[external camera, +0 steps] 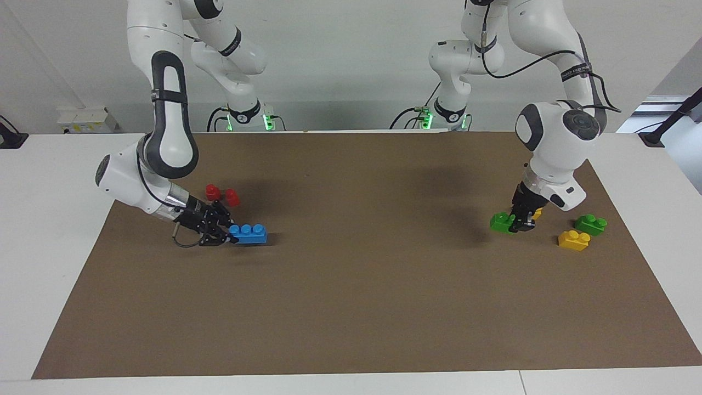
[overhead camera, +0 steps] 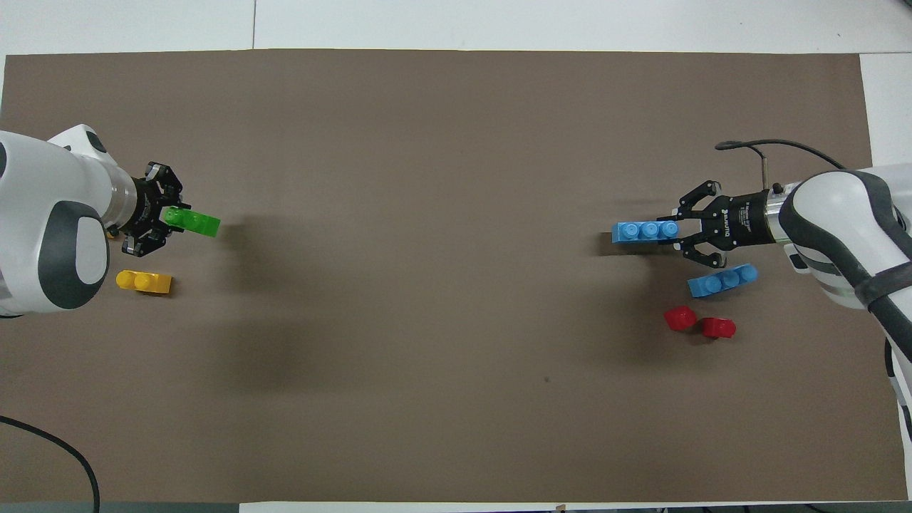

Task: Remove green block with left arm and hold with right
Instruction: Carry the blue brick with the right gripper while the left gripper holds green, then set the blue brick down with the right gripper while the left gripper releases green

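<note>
Brown mat (external camera: 351,307), left end effector (external camera: 520,224) gripping green block (external camera: 501,222), right end effector (external camera: 226,236) gripping blue brick (external camera: 249,233).

Pretty clearly a robotics lab we're looking at. Two white jointed arms (external camera: 159,137) are bolted at one edge of a white surface (external camera: 60,181), green status lights glowing at their bases, loose cables running along them. A brown mat (external camera: 351,307) covers the work area with toy bricks (external camera: 573,240) scattered on it, plain white walls around, and a socket box (external camera: 85,119) by the wall.
</note>
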Controlling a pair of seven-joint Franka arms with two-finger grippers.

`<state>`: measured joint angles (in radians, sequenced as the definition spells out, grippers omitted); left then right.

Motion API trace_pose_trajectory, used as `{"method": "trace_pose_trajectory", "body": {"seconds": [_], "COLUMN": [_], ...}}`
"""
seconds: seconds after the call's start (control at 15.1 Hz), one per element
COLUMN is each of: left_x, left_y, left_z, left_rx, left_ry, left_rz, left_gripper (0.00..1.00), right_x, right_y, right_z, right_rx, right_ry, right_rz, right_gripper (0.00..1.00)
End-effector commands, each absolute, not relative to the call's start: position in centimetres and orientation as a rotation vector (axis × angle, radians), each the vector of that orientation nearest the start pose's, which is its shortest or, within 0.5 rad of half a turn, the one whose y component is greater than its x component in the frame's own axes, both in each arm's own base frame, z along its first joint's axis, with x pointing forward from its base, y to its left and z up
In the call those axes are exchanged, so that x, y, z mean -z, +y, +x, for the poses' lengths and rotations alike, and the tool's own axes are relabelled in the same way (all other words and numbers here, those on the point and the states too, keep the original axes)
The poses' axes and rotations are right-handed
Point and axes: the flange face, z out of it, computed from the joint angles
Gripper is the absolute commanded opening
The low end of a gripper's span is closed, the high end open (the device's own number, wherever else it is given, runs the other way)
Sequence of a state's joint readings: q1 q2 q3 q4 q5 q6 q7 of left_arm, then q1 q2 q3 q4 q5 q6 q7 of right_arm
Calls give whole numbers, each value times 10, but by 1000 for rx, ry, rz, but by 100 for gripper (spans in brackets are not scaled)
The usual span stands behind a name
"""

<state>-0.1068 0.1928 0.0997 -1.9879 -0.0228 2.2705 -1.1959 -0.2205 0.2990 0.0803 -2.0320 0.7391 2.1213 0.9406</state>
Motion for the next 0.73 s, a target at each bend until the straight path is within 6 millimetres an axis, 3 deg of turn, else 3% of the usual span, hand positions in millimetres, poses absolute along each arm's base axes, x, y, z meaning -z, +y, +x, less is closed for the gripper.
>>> {"method": "trace_pose_trajectory", "body": {"seconds": [0.0,0.13,0.33,0.66], "left_x": [-354,-338,-327,-322], "left_y": [6,9,36,40], "left_z": [611,619,621,636], "left_rx": [152,158,160,175], "left_ry": [-1737,-1701,-1643,-1635], "left_rz": [-2673,-2691,-2714,-2717], "left_gripper": [0,0,0,0], "right_x": [-287,-287,-285,-280], "right_y": [-70,-75,-80,-85], "right_z": [569,569,567,561], "right_rx": [-548,-543,-531,-521], "right_ry": [1801,1805,1812,1784], "right_rz": [-1897,-1892,-1888,-1911], "right_gripper": [0,0,0,0]}}
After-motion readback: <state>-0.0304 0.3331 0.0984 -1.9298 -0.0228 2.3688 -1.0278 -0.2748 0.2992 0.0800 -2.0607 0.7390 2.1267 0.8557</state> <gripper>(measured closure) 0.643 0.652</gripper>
